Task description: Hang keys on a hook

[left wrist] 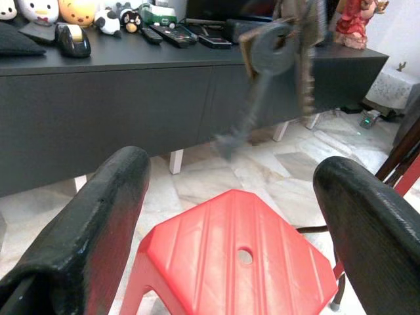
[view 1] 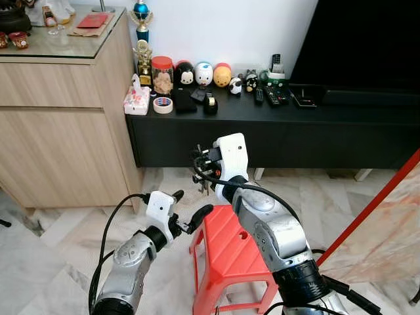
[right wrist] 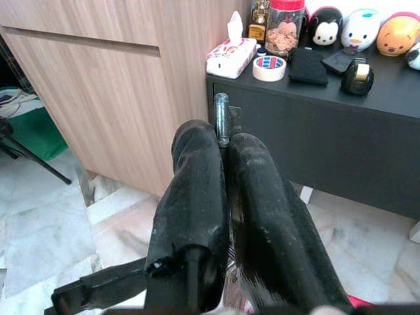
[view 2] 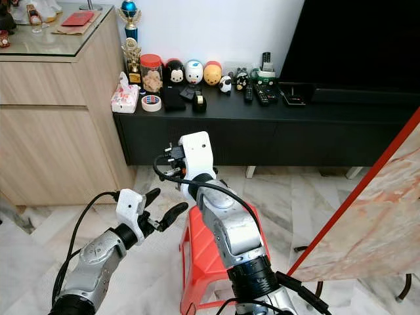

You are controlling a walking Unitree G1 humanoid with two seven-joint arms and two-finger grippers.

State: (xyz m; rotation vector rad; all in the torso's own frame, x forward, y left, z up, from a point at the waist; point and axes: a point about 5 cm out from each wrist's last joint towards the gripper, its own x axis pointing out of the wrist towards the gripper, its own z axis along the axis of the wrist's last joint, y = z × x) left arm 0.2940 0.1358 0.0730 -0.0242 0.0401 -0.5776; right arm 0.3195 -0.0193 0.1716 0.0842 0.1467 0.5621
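I note the right gripper (right wrist: 223,147) clamped on the keys (left wrist: 279,72) above the stool (view 1: 226,252); the left gripper (view 1: 187,211) gapes empty beside it.

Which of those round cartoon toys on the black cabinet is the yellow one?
The rightmost of the three big round toys, beside the white one; the third is black.

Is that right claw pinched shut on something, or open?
Shut. The right claw has its two black fingers pressed together on the keys, which dangle below it above the red stool.
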